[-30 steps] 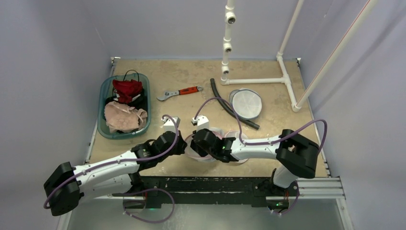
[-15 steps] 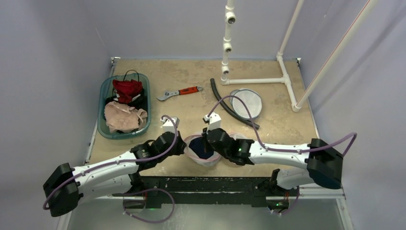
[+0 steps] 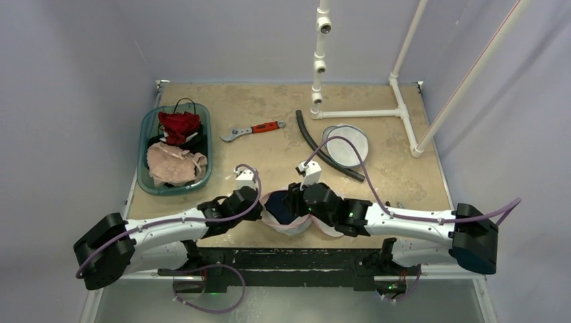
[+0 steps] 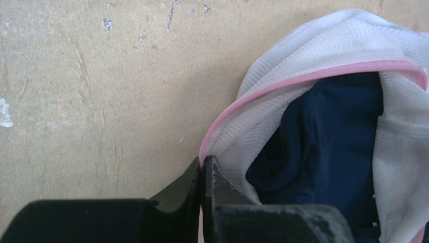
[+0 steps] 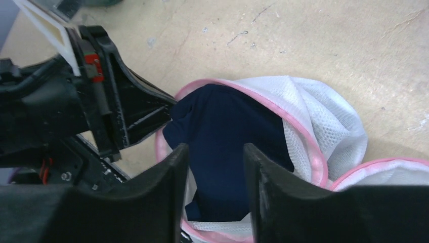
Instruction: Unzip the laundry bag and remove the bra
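**A:** Since half a second ago, the right arm is reaching higher and further right along the near edge, and the left arm's elbow is sitting farther in than it was.

**B:** What are the fingers doing?

**A:** The left gripper (image 4: pixel 204 164) is pinching shut on the pink-trimmed edge of the laundry bag (image 4: pixel 324 50), at the left side of its opening. The right gripper (image 5: pixel 215 152) is holding its fingers apart over the mouth of the bag. Whether they are touching cloth, I cannot tell.

**B:** And the bra?

**A:** The bra (image 5: pixel 227 136), dark navy, is lying inside the bag and showing through the gaping opening between the two grippers. White mesh is folding around it on the right.

**B:** Where is all that sitting?

**A:** It is sitting close to the near edge of the table (image 3: pixel 269 101), about midway across. Well apart, at the far left, a teal basin (image 3: pixel 143 151) is holding red and beige garments. A red-handled wrench (image 3: pixel 252 129) is lying to the right of it. Further right, a black hose (image 3: pixel 306 134) is lying beside a round white mesh pouch (image 3: pixel 343 151). A white pipe frame (image 3: pixel 357 113) is standing at the far right.
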You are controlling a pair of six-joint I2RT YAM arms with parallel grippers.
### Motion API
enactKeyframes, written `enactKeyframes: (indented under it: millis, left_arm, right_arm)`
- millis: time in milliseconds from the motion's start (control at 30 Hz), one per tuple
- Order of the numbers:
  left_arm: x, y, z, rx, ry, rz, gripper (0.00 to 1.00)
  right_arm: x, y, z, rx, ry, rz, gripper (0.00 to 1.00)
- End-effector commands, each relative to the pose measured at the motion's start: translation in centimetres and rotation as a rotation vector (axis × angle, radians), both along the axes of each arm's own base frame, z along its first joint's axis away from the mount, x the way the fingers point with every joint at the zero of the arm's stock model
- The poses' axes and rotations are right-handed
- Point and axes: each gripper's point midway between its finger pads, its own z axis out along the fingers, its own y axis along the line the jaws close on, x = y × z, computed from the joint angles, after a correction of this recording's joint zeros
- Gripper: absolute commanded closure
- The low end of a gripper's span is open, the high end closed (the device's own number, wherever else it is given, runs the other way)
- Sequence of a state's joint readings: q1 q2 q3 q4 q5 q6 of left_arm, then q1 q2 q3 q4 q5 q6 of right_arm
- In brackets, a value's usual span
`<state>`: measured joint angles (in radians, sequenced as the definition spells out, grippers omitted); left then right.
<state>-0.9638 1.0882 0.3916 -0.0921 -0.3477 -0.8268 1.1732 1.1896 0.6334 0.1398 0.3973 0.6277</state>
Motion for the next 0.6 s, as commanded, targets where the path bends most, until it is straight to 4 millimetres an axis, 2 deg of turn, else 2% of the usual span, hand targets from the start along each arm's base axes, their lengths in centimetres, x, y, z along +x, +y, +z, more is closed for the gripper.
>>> enactKeyframes:
  millis: [0,133,333,433,567]
  left_arm:
    - [0.6,-1.3,0.5,-0.053,-0.037,-0.019,1.00]
    - [0.8,-2.2,1.1,-0.096,-0.055,-0.034,1.00]
    - [0.3,-3.6,1.9,-0.197,-0.073,-0.083,1.00]
    - [0.3,-3.6,2.0,-0.204,-0.072,-0.081,1.00]
    - [0.5,-2.2,2.6,-0.159,-0.081,-0.038,1.00]
  right_arm:
    - [-0.4,0.2,1.4,0.026,-0.006,0.019,0.45]
    - [-0.3,1.0,2.2,0.038,-0.003,0.032,0.31]
    - [0.0,2.4,1.4,0.001,0.047,0.006,0.28]
    - [0.4,1.5,1.5,0.009,0.057,-0.063,0.28]
    - [0.7,-0.4,2.7,0.033,0.034,-0.128,0.27]
